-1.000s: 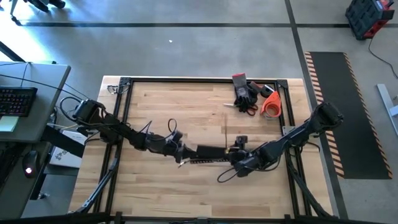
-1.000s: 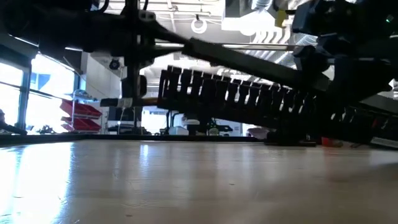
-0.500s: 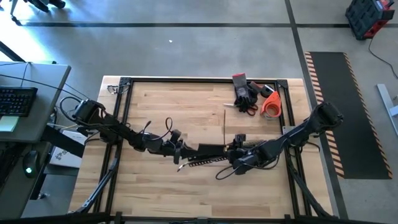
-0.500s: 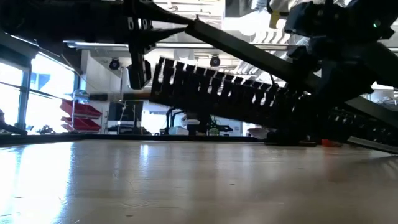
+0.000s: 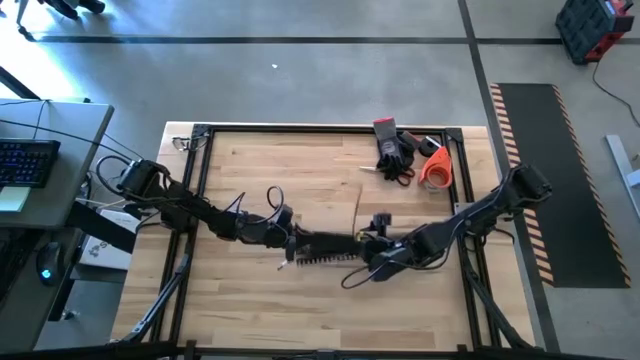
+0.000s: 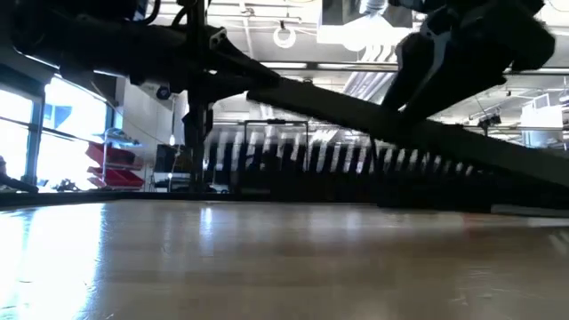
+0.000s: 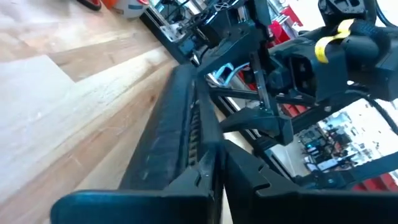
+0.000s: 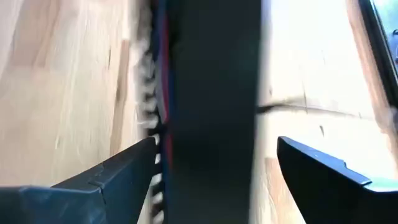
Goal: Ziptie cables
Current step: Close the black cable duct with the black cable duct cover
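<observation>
A: Where does the slotted bar (image 5: 325,247) sit in the high view?
B: Just below frame centre, running left to right over the table (image 5: 260,310), between the two arms.

A: And the end effectors?
B: The left end effector (image 5: 286,237) is at the bar's left end; the right end effector (image 5: 378,250) is around its right part, the bar between its fingers (image 8: 118,171) in the right wrist view.

A: Anything else on the table?
B: In the upper right of the table lie gloves (image 5: 393,145), scissors (image 5: 395,174) just below them, and a tape roll (image 5: 436,168) to their right.

A: Beside the table?
B: A desk with a keyboard (image 5: 28,161) at the frame's left edge
</observation>
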`<action>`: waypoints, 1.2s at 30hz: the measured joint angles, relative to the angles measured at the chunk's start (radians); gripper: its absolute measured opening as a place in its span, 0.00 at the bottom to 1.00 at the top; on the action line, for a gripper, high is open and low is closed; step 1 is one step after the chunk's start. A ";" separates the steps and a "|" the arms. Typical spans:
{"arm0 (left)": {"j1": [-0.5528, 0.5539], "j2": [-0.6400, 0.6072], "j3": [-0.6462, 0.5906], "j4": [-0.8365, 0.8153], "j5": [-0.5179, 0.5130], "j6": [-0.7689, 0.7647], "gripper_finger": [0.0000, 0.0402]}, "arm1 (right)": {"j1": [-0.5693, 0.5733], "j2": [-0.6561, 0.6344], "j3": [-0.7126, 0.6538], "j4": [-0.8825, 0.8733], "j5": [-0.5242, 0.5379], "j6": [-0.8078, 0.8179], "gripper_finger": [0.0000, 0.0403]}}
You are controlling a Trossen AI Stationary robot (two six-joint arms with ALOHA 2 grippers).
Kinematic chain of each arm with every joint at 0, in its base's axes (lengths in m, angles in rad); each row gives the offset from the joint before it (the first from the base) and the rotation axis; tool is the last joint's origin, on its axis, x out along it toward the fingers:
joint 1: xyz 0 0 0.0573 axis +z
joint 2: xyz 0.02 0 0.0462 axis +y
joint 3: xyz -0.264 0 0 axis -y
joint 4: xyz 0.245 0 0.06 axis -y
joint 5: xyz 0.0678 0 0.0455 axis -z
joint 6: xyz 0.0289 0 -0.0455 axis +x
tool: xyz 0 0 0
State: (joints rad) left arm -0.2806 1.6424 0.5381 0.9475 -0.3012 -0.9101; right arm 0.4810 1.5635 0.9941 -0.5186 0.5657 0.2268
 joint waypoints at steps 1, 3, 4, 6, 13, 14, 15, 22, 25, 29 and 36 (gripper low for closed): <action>0.000 0.000 0.000 -0.002 0.000 0.007 0.00 | -0.006 -0.001 -0.014 0.029 0.000 0.002 0.79; 0.000 0.000 0.000 -0.005 0.000 0.018 0.00 | -0.018 0.000 -0.052 0.083 -0.013 0.007 0.79; 0.000 0.000 0.000 -0.004 0.000 0.023 0.00 | -0.024 0.000 -0.073 0.115 -0.022 0.008 0.79; 0.000 0.000 0.000 -0.005 0.000 0.025 0.00 | -0.032 0.000 -0.108 0.177 -0.019 0.008 0.79; 0.002 0.000 0.000 0.001 -0.011 0.025 0.00 | -0.034 0.001 -0.142 0.258 -0.019 -0.004 0.79; 0.006 0.000 0.000 0.001 -0.012 0.025 0.00 | -0.032 0.001 -0.143 0.257 -0.016 -0.007 0.79; 0.008 0.000 0.000 0.001 -0.014 0.024 0.00 | -0.030 0.001 -0.143 0.256 -0.011 -0.008 0.79; 0.030 0.000 0.000 0.026 0.004 0.005 0.00 | -0.031 0.001 -0.143 0.240 0.009 -0.011 0.76; 0.033 -0.001 0.000 0.050 0.015 0.005 0.00 | -0.037 0.001 -0.144 0.229 0.019 -0.025 0.67; 0.033 -0.005 0.000 0.051 0.023 0.007 0.00 | -0.046 0.001 -0.144 0.226 0.023 -0.044 0.50; 0.073 -0.059 -0.001 0.028 0.131 0.108 0.11 | -0.068 -0.006 -0.109 0.143 -0.008 -0.049 0.48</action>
State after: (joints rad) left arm -0.2076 1.5833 0.5373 0.9751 -0.1699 -0.8020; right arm 0.4135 1.5574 0.8854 -0.3758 0.5576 0.1775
